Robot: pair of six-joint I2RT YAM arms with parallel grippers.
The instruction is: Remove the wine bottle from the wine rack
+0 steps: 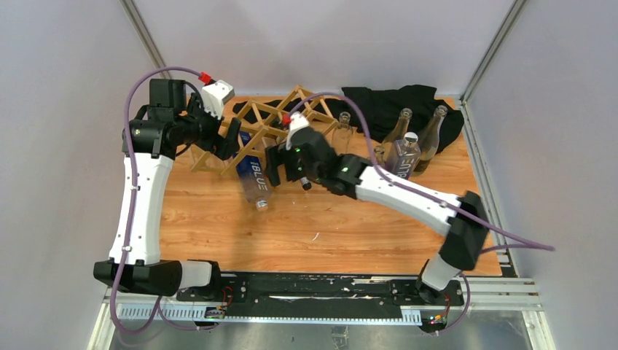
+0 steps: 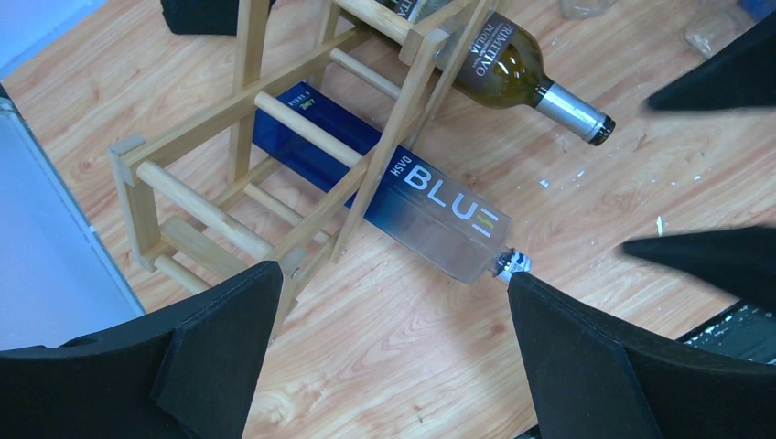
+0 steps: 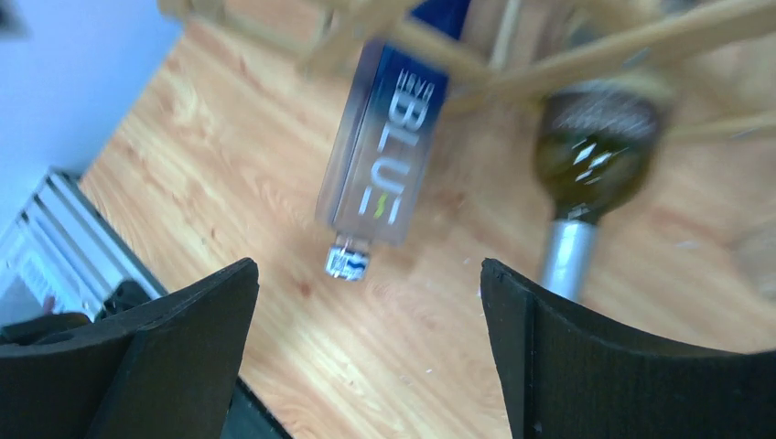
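The wine rack is a light wooden lattice at the back of the table; it also shows in the left wrist view. A dark olive wine bottle with a silver foil neck lies in the rack's lower cell, neck pointing out; it also shows in the right wrist view. A blue square bottle lies in the cell beside it, cap resting towards the table. My right gripper is open and empty, just in front of both necks. My left gripper is open and empty above the rack's left end.
Several glass bottles and a blue-labelled bottle stand at the back right in front of a black cloth. The wooden tabletop ends in a metal rail at the near edge. Grey walls enclose the sides.
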